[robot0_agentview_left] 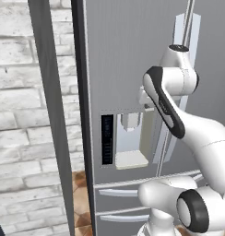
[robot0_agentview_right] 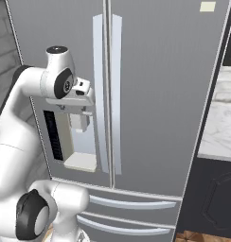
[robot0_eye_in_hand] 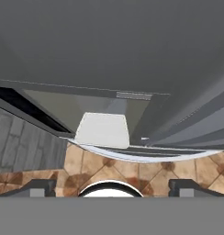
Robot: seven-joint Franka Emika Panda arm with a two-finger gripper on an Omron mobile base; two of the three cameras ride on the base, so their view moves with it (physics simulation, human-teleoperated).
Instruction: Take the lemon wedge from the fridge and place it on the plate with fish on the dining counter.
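Left base view: the fridge (robot0_agentview_left: 128, 60) stands shut, grey steel, with a white brick wall (robot0_agentview_left: 17, 115) to its left and a dark upright post (robot0_agentview_left: 52, 115) in front of that wall. A patch of terracotta floor tile (robot0_agentview_left: 79, 198) shows at the fridge's foot.
Right base view: this side adds the two long door handles (robot0_agentview_right: 107, 94) side by side at the centre seam, both bottom drawers (robot0_agentview_right: 131, 212) with their curved pulls, and a strip of white marble surface (robot0_agentview_right: 221, 118) beyond the fridge's right edge, over a dark cabinet front (robot0_agentview_right: 217, 198).
Hand view: the camera looks steeply down the door face — the dispenser panel (robot0_eye_in_hand: 102, 124) with its pale tray, a curved drawer pull below it, then the tiled floor.
Gripper: its jaws stand spread wide apart with nothing between them; the two dark fingertips (robot0_eye_in_hand: 38, 187) sit at either side of the hand view's bottom. The gripper (robot0_agentview_right: 79, 111) hangs just in front of the dispenser recess, left of the door handles, close to the door; contact cannot be told.
Fridge relative to gripper: directly ahead of the hand — both doors closed, handles just to the hand's right.
Containers: the fridge's doors and drawers are closed, so its contents are hidden.
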